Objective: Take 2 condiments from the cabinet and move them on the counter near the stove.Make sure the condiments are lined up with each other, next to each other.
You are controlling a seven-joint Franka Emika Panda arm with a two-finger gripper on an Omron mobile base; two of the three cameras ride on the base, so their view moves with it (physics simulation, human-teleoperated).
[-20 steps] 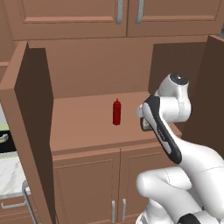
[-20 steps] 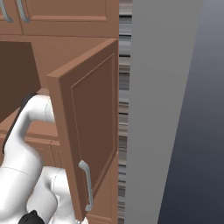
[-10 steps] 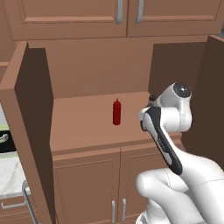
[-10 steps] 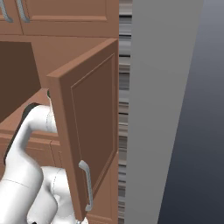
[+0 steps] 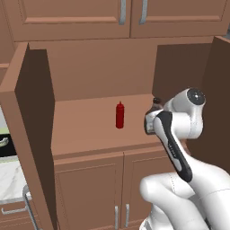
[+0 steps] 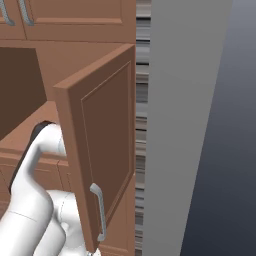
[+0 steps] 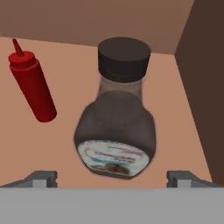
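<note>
The squat dark brown bottle [image 7: 117, 131], with a black cap and pale label, stands upright on the cabinet's wood shelf [image 7: 65, 144], close in front of my hand. My gripper [image 7: 113, 179] is open, one fingertip on each side of the bottle's base and clear of it. The slim red squeeze bottle [image 7: 33, 87] stands upright to its left, apart from it. In the left base view the red bottle [image 5: 119, 115] is mid-shelf in the open cabinet [image 5: 85, 130]. The brown bottle's cap [image 5: 156, 100] peeks out behind my arm [image 5: 179, 117].
Both cabinet doors stand open: the left one [image 5: 31, 117] juts forward, and the right one [image 6: 100, 150], with its silver handle [image 6: 100, 210], is close beside my arm. The cabinet's side wall [image 7: 205, 87] is just right of the brown bottle. White marble counter [image 5: 9, 179] lies at lower left.
My arm has shifted right and a little lower, bringing the hand closer to the brown bottle. The jaws have stayed wide. Neither bottle has moved.
</note>
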